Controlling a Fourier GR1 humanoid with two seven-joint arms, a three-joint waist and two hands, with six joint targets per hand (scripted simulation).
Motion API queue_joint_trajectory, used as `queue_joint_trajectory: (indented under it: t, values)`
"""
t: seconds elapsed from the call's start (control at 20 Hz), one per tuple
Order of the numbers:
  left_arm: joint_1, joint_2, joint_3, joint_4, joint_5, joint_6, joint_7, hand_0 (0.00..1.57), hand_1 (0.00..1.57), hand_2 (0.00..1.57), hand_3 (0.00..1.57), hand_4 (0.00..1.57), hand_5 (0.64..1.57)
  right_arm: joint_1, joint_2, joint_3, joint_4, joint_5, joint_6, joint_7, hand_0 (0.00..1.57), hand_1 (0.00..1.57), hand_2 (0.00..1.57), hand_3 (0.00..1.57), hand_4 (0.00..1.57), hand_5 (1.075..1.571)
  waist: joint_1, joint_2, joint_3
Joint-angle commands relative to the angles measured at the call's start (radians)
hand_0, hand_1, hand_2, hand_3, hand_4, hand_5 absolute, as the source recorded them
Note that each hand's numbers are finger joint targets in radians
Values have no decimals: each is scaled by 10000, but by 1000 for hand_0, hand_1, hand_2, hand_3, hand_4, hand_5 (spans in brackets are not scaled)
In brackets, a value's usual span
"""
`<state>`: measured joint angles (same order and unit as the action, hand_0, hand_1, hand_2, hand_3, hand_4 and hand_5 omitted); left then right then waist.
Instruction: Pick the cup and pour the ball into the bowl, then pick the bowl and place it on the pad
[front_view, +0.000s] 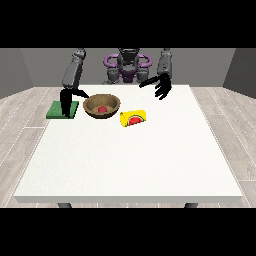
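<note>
- Front view: the brown bowl (102, 106) sits on the white table (130, 160), and a small red ball (102, 108) lies inside it. So the pouring part looks done.
- The yellow cup (133, 118) lies on its side on the table, just beside the bowl. It has a round picture on it that looks like a slice of watermelon. I see no words or letters on it, or on anything else.
- The green pad (63, 109) is flat on the table, near the bowl on its other side. Nothing sits on it yet, so the bowl has not been put there. That part is left to do.
- The hand at the view's left (65, 103) hangs over the pad, close to the bowl's rim. I cannot tell if it is open or closed.
- The hand at the view's right (161, 86) is up in the air with its fingers spread out, and it holds nothing.
- I think the next job is to grab the bowl and set it on the pad.
</note>
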<state>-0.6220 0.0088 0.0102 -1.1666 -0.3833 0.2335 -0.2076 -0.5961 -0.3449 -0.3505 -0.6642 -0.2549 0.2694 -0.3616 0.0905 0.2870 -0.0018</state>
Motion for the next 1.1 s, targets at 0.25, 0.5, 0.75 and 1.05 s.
queue_joint_trajectory:
  t: [0.25,0.5,0.75,1.05]
  values:
    - [240,-75,75,139,769,-434,14,0,0,0,0,0,1533,179,657,377,653,239,-326,-399,0,0,0,0,82,1543,-208,-650,23]
    - [1,213,384,50,835,-573,-302,0,0,0,0,0,1551,183,695,384,1149,211,-3,-935,0,0,0,0,260,1550,-173,-141,23]
    - [38,151,-336,-946,633,-744,278,0,0,0,0,0,1557,166,433,-129,1736,-64,-11,-1430,0,0,0,0,133,1531,558,400,31]
    - [-46,-60,-714,-1162,404,-729,589,0,0,0,0,0,1561,-39,777,-321,1469,-377,-417,-880,0,0,0,0,242,1532,1073,290,29]
